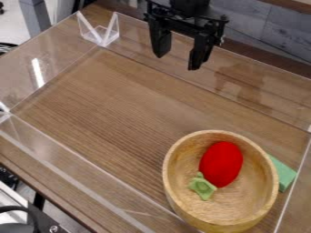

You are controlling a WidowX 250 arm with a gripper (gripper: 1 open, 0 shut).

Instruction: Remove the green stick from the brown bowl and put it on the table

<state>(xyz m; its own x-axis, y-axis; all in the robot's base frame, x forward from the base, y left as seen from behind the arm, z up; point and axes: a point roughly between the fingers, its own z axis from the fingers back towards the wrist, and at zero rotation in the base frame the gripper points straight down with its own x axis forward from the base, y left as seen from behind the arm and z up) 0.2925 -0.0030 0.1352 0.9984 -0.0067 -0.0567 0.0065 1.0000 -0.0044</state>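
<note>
my tool (180,53) hangs wide open and empty over the counter's (109,109) far side, well apart from the brown bowl (183,202) holding a red object (221,163).

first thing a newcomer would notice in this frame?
Probably the bright red object in the brown bowl at the lower right of the table, with a small green piece beside it in the bowl. Next, the black gripper at top centre, jaws open, pointing down, well apart from the bowl. A green block peeks out at the bowl's right rim.
</note>
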